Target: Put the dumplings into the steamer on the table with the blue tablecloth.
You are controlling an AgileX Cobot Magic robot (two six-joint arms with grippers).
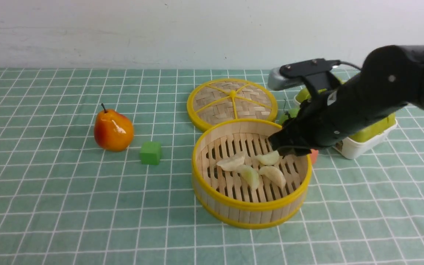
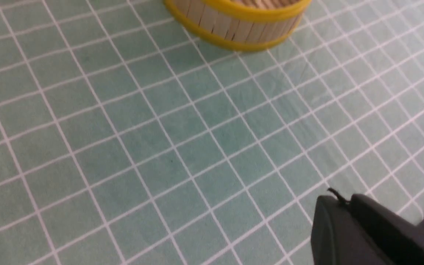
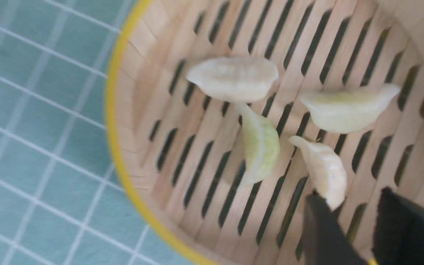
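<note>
Four pale pleated crescent dumplings (image 1: 250, 176) lie inside the round yellow-rimmed bamboo steamer (image 1: 248, 204). Right claw (image 3: 350, 198) at its 2 o'clock, parted, empty. Left claw (image 2: 344, 203) closed. Task looks done.

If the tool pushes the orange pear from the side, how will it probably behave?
The pear looks glossy, so a grip may slip on its skin. It stands upright on a rounded body, so a side push would probably tip it and let it roll on the tablecloth. Its smooth, even shape suggests it is stiff.
</note>
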